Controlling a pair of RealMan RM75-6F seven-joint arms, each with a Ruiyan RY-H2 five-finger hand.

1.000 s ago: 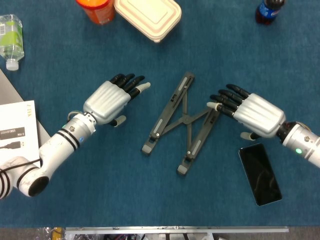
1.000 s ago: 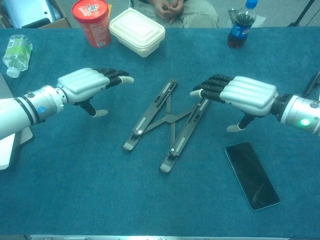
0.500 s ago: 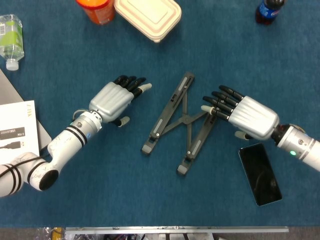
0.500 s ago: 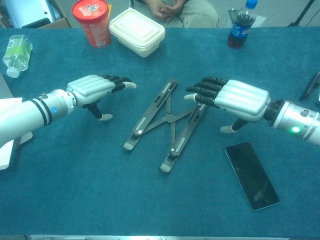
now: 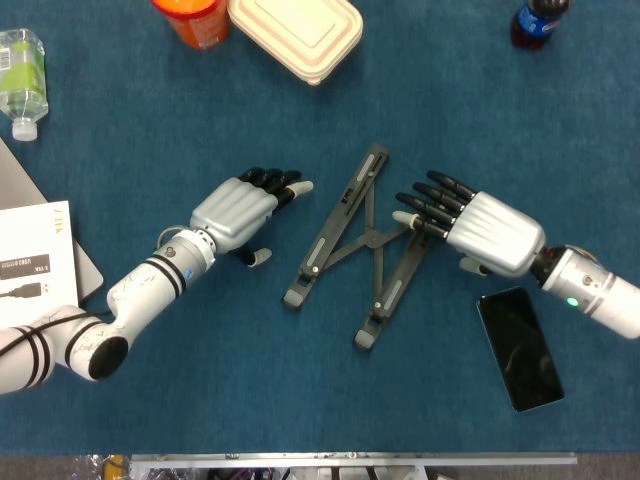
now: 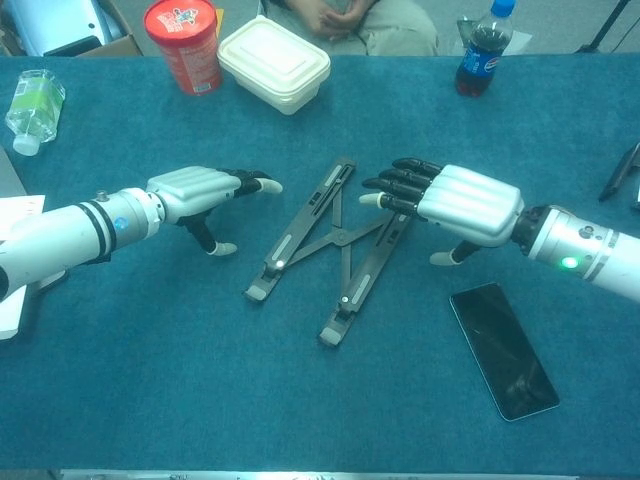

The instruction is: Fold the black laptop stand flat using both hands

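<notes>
The black laptop stand (image 5: 358, 245) lies spread in an X at the table's centre, flanked by the left hand (image 5: 238, 208) at 9 o'clock and the right hand (image 5: 480, 230) at 3 o'clock, both empty with fingers apart. At 12 o'clock a lidded cream food box (image 5: 296, 33) hides its contents beside a red tub (image 6: 182, 43); a cola bottle (image 6: 479, 44) holds dark drink at 1 o'clock.

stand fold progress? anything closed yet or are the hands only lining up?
Done: nothing; the laptop stand lies spread in an X. In hand: left hand open beside the left rail, right hand open with fingertips at the right rail; contact unclear. Left: press the rails together.
</notes>
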